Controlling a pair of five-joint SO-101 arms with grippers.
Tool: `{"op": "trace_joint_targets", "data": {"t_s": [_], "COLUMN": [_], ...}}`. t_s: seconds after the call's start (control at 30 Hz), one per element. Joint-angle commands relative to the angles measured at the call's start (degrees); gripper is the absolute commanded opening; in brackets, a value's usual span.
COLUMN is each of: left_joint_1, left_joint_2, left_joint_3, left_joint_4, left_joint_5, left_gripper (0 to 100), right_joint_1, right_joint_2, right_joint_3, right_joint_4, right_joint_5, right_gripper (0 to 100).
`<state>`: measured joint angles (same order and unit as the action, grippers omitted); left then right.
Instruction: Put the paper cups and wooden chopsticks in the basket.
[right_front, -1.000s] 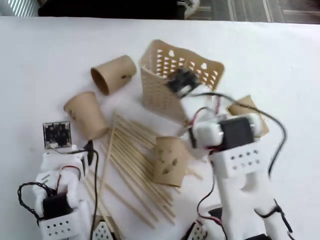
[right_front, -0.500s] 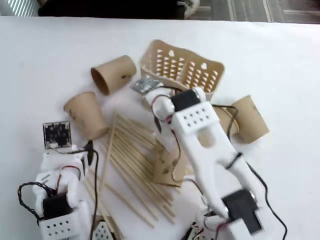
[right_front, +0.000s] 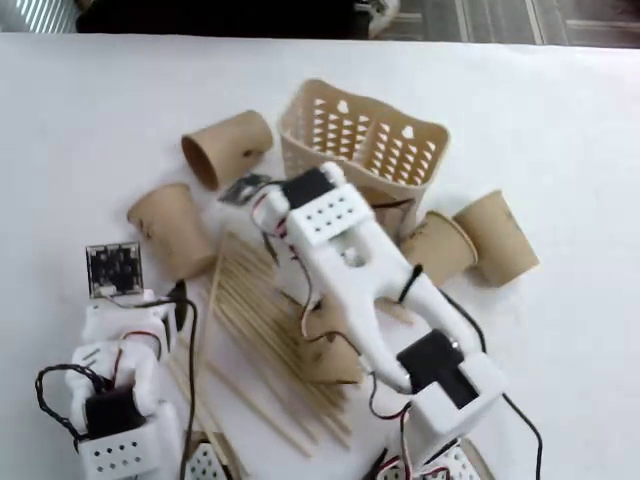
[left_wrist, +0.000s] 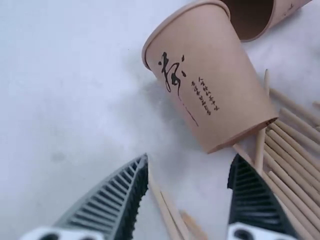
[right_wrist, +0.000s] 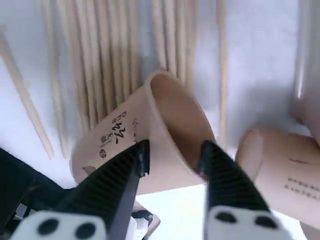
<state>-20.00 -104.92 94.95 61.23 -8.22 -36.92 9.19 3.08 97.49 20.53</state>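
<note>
Basket (right_front: 400, 150) seems empty, nothing done yet. Five paper cups (right_front: 228, 148) and wooden chopsticks (right_front: 250, 320) lie mid-tabletop (right_front: 80, 100), toward near edge. Right end effector (right_wrist: 172, 155) released over one cup (right_wrist: 115, 135). Left end effector (left_wrist: 190, 165) released too.

The right gripper (right_wrist: 175, 152) has swung from the basket (right_front: 408, 150) over the cup (right_wrist: 120, 135) lying on chopsticks (right_wrist: 100, 50)

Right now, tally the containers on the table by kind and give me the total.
Brown paper cups: 5
Beige perforated plastic basket: 1
Total: 6
</note>
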Motion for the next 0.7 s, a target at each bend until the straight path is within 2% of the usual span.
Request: {"op": "trace_joint_targets", "data": {"t_s": [0.0, 0.1, 0.47, 0.67], "left_joint_1": [-0.57, -0.57, -0.57, -0.57], "left_joint_2": [0.48, 0.48, 0.48, 0.48], "left_joint_3": [-0.26, -0.18, -0.18, -0.18], "left_joint_4": [-1.49, -1.49, -1.49, -1.49], "left_joint_5": [-0.53, -0.53, -0.53, -0.53], "left_gripper": [27, 27, 27, 27], "right_joint_1": [-1.01, -1.10, -0.92, 1.54], "right_joint_2": [-1.71, -3.82, -18.59, -29.32], "right_joint_3": [-0.53, -0.53, 0.35, 7.30], "right_joint_4": [1.10, 1.10, 1.36, 1.36], "right_joint_5": [-0.18, 0.09, 0.18, -0.26], "right_gripper": [7.1, 1.9, 1.8, 1.9]}}
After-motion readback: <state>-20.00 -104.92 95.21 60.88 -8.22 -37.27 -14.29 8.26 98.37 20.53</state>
